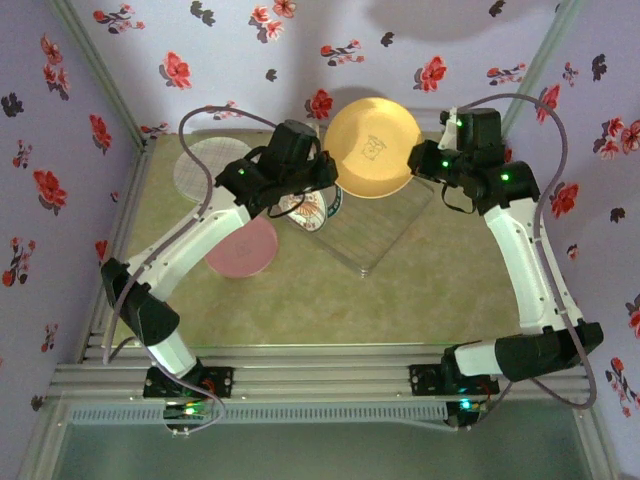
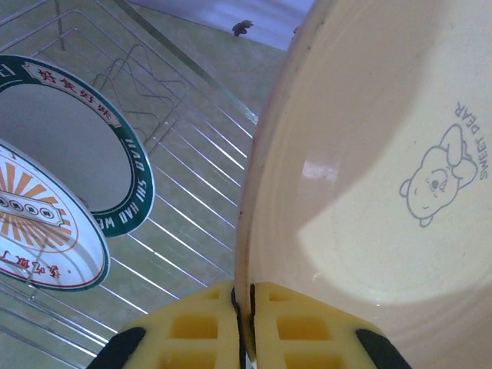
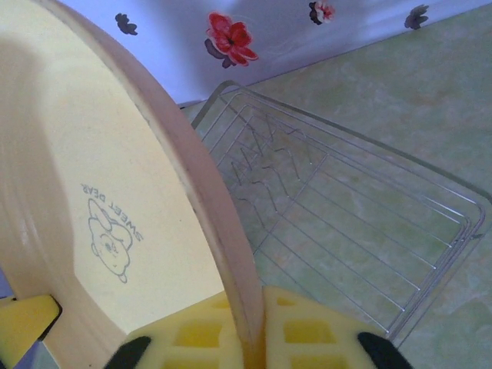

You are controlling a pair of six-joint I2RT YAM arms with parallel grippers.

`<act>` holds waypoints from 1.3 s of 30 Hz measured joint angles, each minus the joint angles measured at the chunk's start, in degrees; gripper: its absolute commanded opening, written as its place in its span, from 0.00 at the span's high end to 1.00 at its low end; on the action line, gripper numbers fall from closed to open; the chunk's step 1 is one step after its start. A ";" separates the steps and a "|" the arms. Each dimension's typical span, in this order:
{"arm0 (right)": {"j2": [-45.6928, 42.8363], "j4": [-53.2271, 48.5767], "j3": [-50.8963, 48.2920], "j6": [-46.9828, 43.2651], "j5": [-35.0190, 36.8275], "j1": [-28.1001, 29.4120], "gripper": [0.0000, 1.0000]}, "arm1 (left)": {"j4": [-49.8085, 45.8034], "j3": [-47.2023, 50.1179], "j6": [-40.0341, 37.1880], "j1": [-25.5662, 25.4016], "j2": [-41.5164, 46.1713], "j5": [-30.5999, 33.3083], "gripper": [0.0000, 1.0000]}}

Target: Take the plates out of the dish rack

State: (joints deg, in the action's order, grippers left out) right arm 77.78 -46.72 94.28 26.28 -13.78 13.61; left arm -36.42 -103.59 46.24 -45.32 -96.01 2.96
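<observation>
Plate, round, orange-tan, glossy (image 1: 372,147), printed with a small bear outline. It sits at upper centre of the overhead view with its face turned to the camera, above the far corner of the dish rack.

Left gripper (image 2: 244,296), yellow ribbed fingers: pinched onto the plate's rim (image 2: 369,154), at bottom centre of the left wrist view.

Right gripper (image 3: 247,307), same yellow fingers: clamped on the rim of the same plate (image 3: 77,154), at bottom centre of the right wrist view.

Dish rack, square, transparent, thin-ribbed base (image 1: 385,240): centre of the overhead view, set diagonally on the table.

Plate, white with dark green lettered rim (image 2: 134,165): standing among the rack's wires, at the left of the left wrist view.

Plate, small, white with orange sunburst (image 2: 38,223): overlapping the front of the green-rimmed one.

Plate, pink (image 1: 243,247): flat on the table, left of the rack.

Plate, white with a grid pattern (image 1: 200,165): flat on the table at upper left, partly under the left arm.

Table, pale green mottled top (image 1: 320,310).
</observation>
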 measured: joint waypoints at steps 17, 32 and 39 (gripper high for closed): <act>-3.96 7.04 -1.99 -5.40 0.39 2.47 0.18 | -3.06 8.15 0.26 8.04 11.65 -6.51 1.00; -8.81 17.46 -11.02 -24.92 1.03 18.29 0.11 | -18.45 37.31 4.55 29.35 37.79 -7.15 1.00; -8.66 19.04 -11.28 -29.40 -1.49 21.97 0.11 | -18.69 52.09 6.34 38.40 39.28 -8.98 1.00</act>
State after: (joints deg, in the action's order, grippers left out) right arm 69.12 -27.68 83.00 -3.11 -15.27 35.57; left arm -55.11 -51.51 52.58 -6.92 -56.73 -6.02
